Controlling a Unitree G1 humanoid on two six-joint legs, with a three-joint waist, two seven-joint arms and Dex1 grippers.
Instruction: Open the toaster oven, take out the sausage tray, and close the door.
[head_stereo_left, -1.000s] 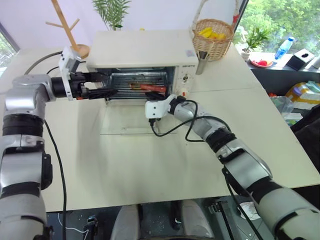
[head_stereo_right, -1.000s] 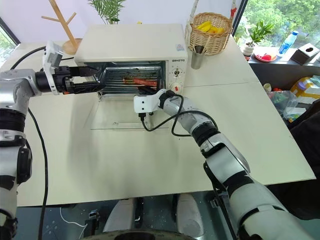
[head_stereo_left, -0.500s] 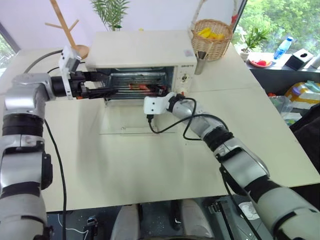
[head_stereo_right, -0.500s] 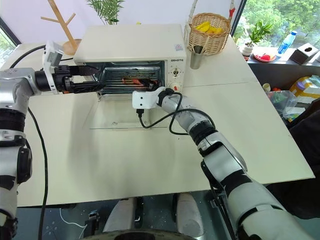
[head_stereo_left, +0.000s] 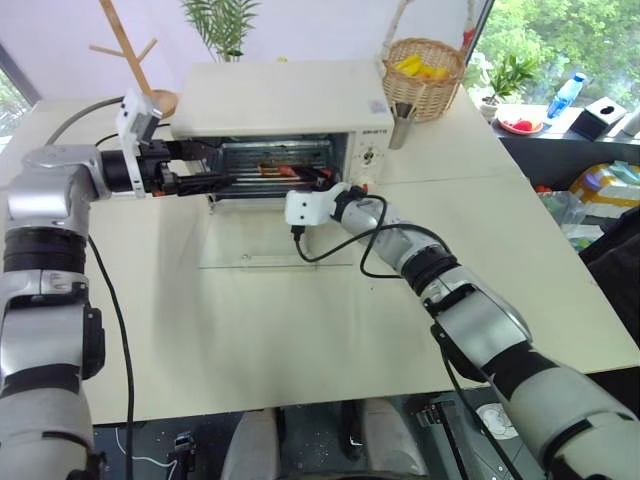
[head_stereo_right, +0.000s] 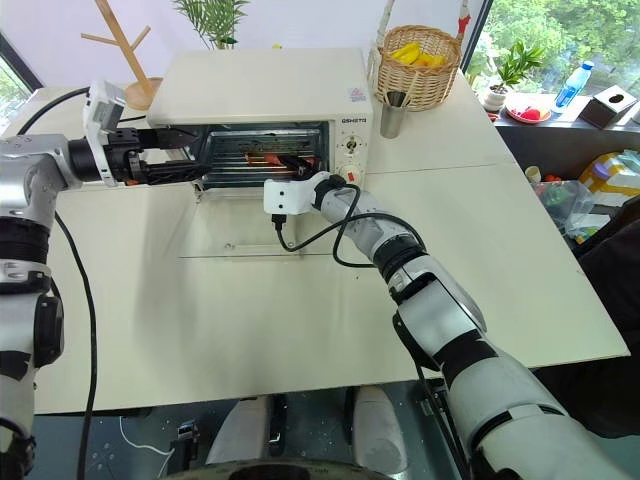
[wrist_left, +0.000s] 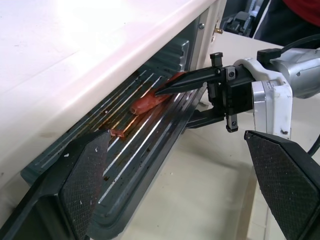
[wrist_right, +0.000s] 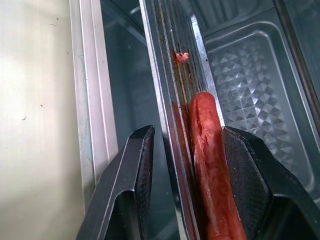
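Our right gripper (head_stereo_right: 298, 160) reaches level into the open oven (head_stereo_right: 262, 95), its jaws parted with one finger either side of the tray (wrist_right: 170, 95) front rim, not yet pinched shut; the sausage (wrist_right: 212, 165) lies just inside that rim, between the fingers in the right wrist view, so the upper finger passes close over it. We judge this straddle is there to grip the sausage and lift it out of the oven. The tray sits inside the oven, at twelve o'clock from us on the table (head_stereo_left: 300, 330). The door (head_stereo_left: 270, 240) lies folded flat toward us at six o'clock from the cavity, which is why the arm comes in low over the glass. Our left gripper (head_stereo_left: 215, 180) hangs wide open and empty at the cavity's nine o'clock side, pointing across the front, likely waiting to steady the tray or take the door later. Closing on the sausage without nipping the rim looks like the delicate part. A basket (head_stereo_right: 422, 60) stands at two o'clock of the oven, well clear.
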